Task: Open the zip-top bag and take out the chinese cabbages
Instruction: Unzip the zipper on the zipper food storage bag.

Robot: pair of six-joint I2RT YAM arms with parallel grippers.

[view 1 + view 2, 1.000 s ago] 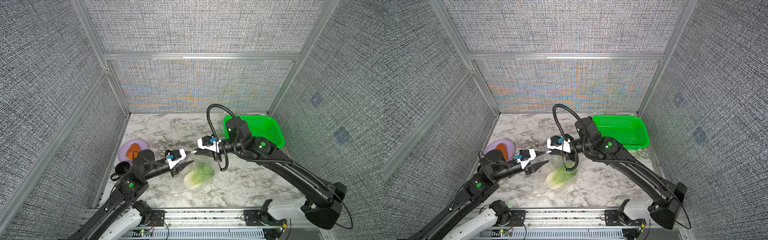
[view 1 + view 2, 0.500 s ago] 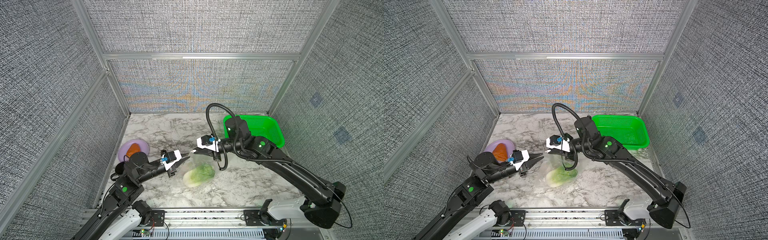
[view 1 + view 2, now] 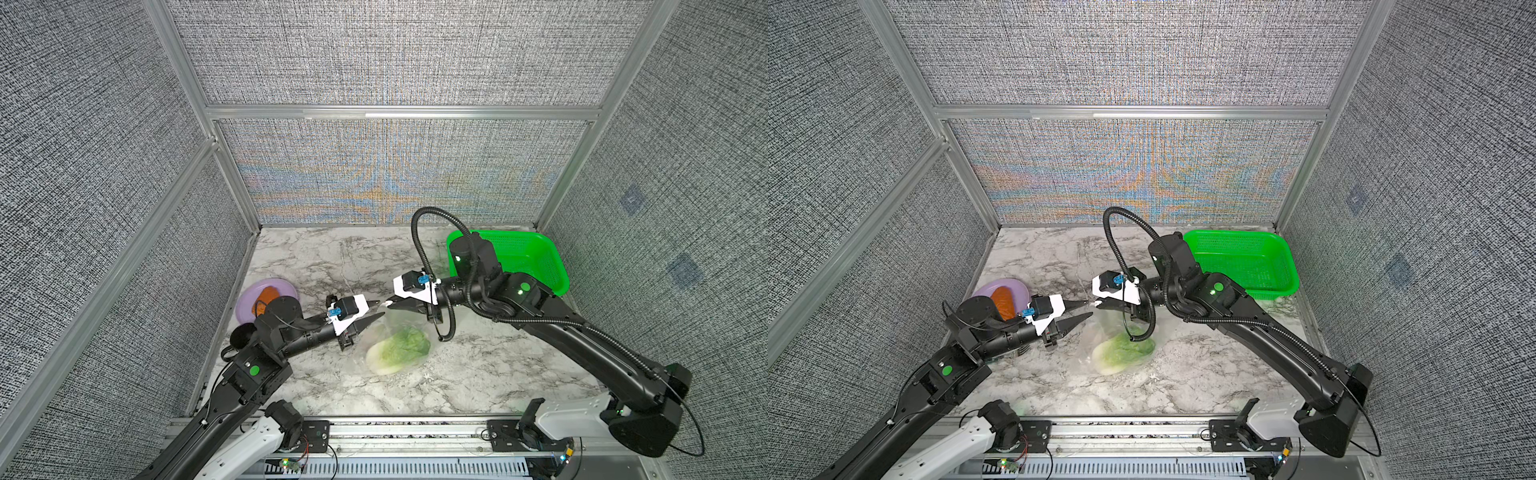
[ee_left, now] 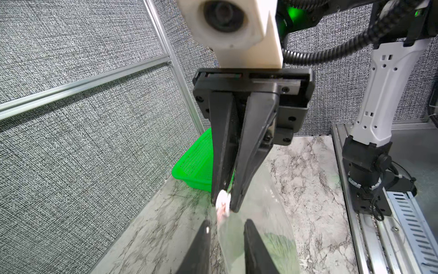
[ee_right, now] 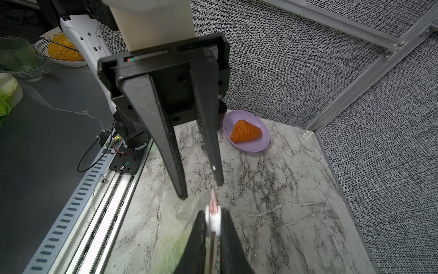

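Moved: left gripper (image 5: 201, 189) has swung back in toward the bag's (image 3: 388, 332) raised edge.
Bag: mid-table, cabbage (image 3: 399, 351) inside, low at six o'clock.
Right gripper (image 4: 225, 206): clenched on the zip tab (image 5: 213, 217).
Left gripper: fingers apart, gripping nothing.
Around: plate (image 3: 247, 303) at nine, basket (image 3: 536, 266) at two.
Risk: thin film could slip the left pinch, or both layers get pinched together, and the zip may stay sealed.

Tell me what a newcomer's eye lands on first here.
The right gripper pinches the top edge of the zip-top bag mid-table, the green chinese cabbage lying inside it. The left gripper faces it tip to tip, jaws apart. A bright green basket sits at the back right.
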